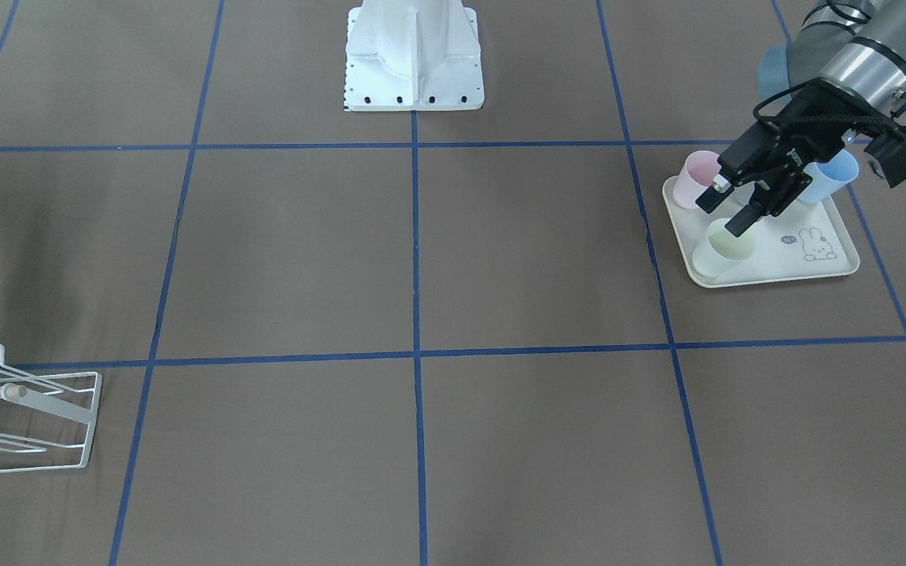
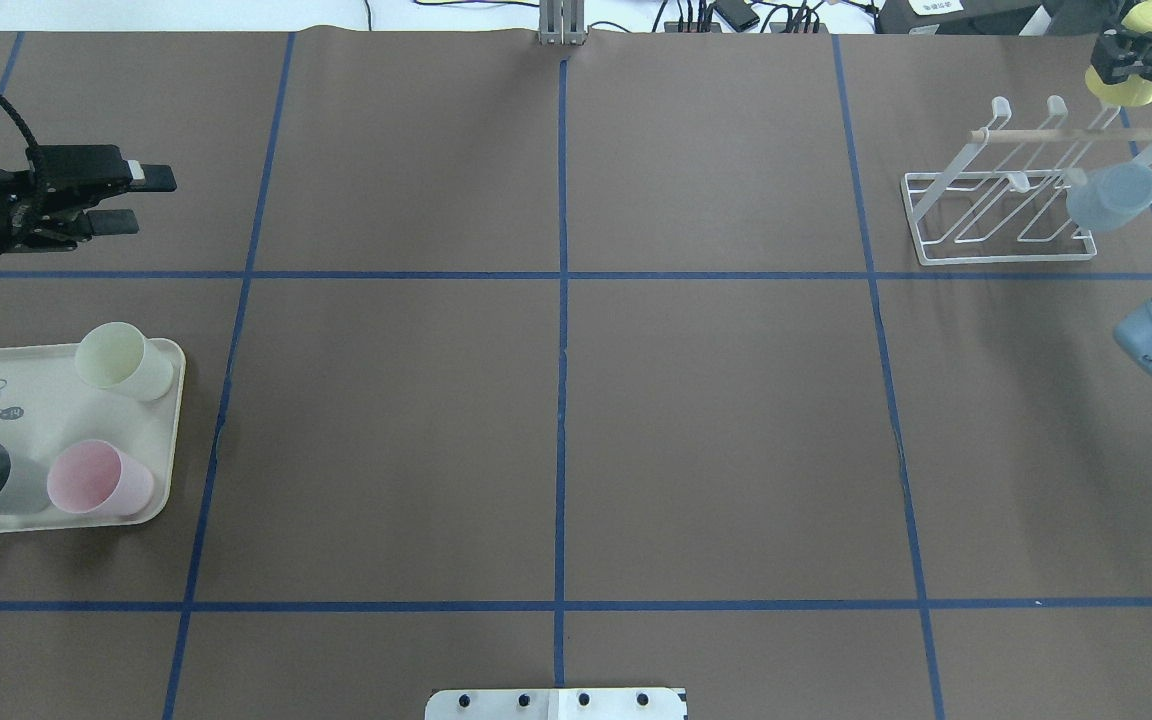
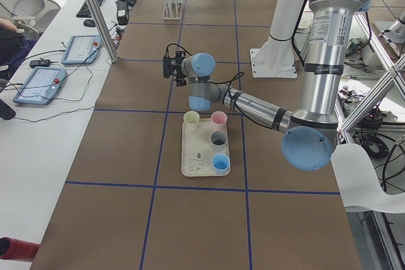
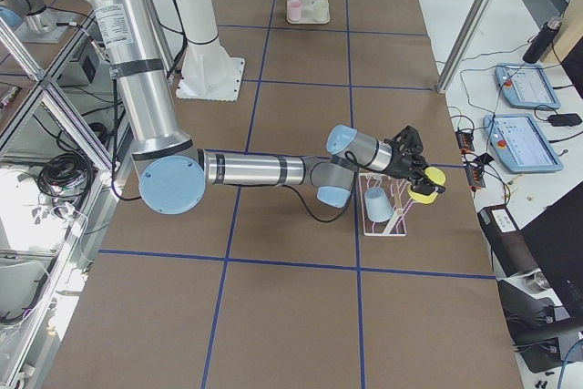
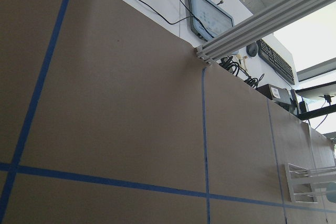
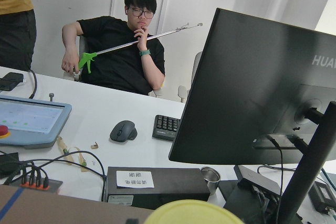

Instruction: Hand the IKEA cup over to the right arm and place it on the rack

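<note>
Although the yellow cup (image 2: 1121, 90) lies outside the front-facing view, that view shows the left hand (image 1: 727, 211) with its fingers apart and empty. It hangs high beside the cream tray (image 1: 838, 271) at the end of the counter (image 1: 421, 251) farthest from the rack (image 1: 92, 417), nearest a pale green cup (image 1: 724, 250). An off-centre drop onto the tray could tip that cup or the pink cup (image 1: 697, 179) beside it. From overhead, the right hand (image 2: 1136, 55) is clamped on the yellow cup just past the rack's far corner, near the end of the thin rod (image 2: 1036, 135). A grey-blue cup (image 2: 1114, 197) already sits on the nearest prong. I judge the main risk to be the yellow cup's rim catching the rod or bumping that neighbour on the way in. The wire rack looks light and might slide or rock if pushed. The camera at the robot's left end shows the two arms well apart, so a clash between them seems unlikely. The camera at the robot's right end shows the yellow cup held just beyond the rack's outer edge, over the counter's border. If the cup is let go before it is seated on a prong, it could roll off the counter. The left wrist camera shows bare counter, a desk with tablets and a keyboard, and a corner of the rack far off. The right wrist camera shows the yellow rim, a seated person (image 6: 121, 61) and a monitor (image 6: 252, 87), but not the rack, so it cannot help in lining the cup up with a prong.
</note>
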You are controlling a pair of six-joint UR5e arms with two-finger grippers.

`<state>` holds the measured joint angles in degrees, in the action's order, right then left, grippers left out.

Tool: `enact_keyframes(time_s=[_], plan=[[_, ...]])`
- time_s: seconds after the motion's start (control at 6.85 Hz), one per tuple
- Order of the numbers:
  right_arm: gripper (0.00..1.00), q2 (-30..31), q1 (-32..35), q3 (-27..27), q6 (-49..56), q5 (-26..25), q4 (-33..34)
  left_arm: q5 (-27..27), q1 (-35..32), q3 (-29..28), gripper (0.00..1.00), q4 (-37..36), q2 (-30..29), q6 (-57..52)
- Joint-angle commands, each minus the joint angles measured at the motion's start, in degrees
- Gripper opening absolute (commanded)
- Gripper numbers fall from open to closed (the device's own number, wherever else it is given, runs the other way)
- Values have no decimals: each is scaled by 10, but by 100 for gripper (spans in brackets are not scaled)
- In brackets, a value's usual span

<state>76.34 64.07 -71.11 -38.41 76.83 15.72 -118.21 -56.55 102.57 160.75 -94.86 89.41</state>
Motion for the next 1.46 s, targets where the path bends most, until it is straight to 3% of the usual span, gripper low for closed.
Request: enact_keyframes(time_s=[0.0, 0.73, 0.88, 1.02, 1.17, 1.31], plan=[[0, 6, -8, 9, -1, -2, -6, 0, 1, 0, 100, -1, 0, 1], [0, 5, -11, 29, 0, -1, -4, 3, 3, 1, 100, 0, -1, 2], [7, 4, -11, 33, 0, -1, -4, 3, 3, 1, 100, 0, -1, 2], [71, 5, -11, 33, 0, -1, -4, 3, 3, 1, 100, 0, -2, 2], [100, 5, -11, 33, 0, -1, -5, 3, 3, 1, 100, 0, -1, 2], [100, 5, -11, 32, 0, 1, -6, 3, 3, 2, 100, 0, -1, 2]])
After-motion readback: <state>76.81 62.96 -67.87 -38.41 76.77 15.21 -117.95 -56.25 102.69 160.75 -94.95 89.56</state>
